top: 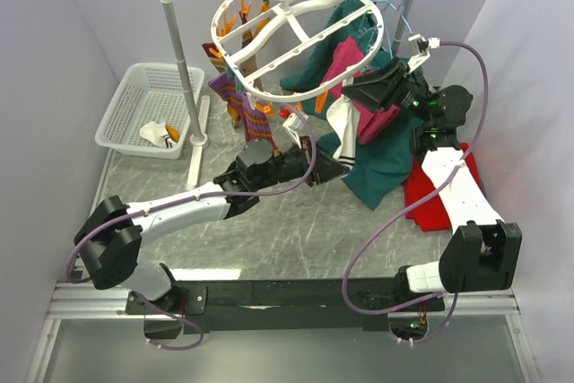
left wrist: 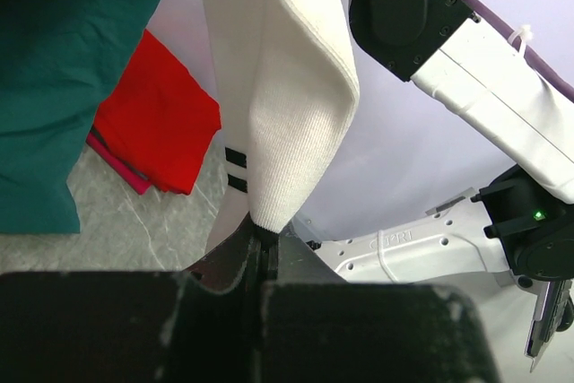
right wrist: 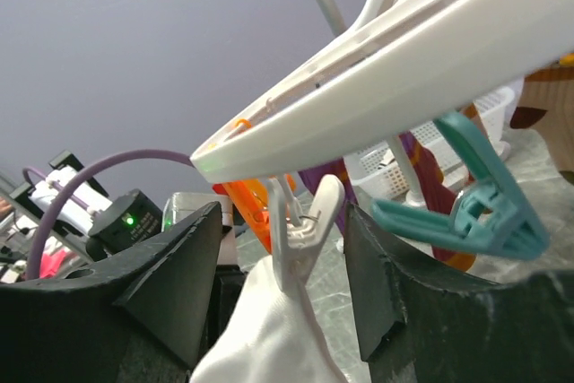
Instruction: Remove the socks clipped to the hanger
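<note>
The white oval hanger (top: 296, 29) hangs from the rack with orange and teal clips round its rim. Striped maroon and purple socks (top: 240, 100) hang at its left side. A white sock (left wrist: 278, 87) with two black stripes hangs from a white clip (right wrist: 305, 230) under the hanger rim (right wrist: 404, 51). My left gripper (left wrist: 262, 244) is shut on that sock's lower tip, also seen in the top view (top: 334, 170). My right gripper (right wrist: 282, 217) is open, its jaws straddling the white clip, the right jaw close to the clip's handle. From above, the right gripper (top: 363, 87) sits at the hanger's near right rim.
A teal clip (right wrist: 475, 195) and an orange clip (right wrist: 247, 213) flank the white one. Dark green clothes (top: 386, 163) and a magenta garment (top: 359, 69) hang behind my right arm. A red cloth (top: 435, 195) lies on the table. A white basket (top: 148, 109) stands left of the rack pole (top: 184, 69).
</note>
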